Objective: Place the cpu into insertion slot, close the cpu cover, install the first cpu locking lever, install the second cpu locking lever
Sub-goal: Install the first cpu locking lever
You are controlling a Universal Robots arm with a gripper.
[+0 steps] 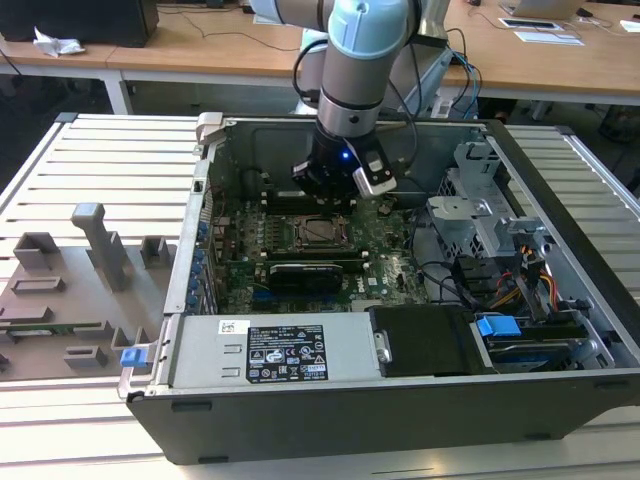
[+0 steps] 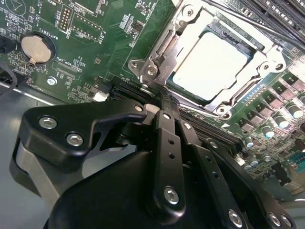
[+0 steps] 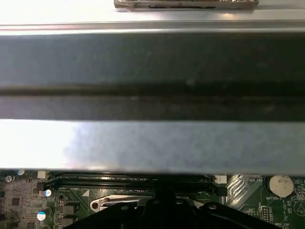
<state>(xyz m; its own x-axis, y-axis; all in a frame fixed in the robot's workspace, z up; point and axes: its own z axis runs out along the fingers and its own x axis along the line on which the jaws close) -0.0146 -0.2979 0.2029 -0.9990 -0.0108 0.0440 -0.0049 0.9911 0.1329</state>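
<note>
Gripper (image 2: 161,99) pinched closed at cpu cover (image 2: 164,47) edge; cpu (image 2: 209,64) seated; open case (image 1: 300,425) on slatted table (image 1: 100,150); desks (image 1: 200,45) behind.

arm (image 1: 362,70): upright, wrist pointing down | pincer (image 2: 161,101): closed, tips touching

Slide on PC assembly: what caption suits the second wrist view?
Gripper tip beside a corner of the cpu cover, which lies flat around the cpu on the green motherboard.
</note>
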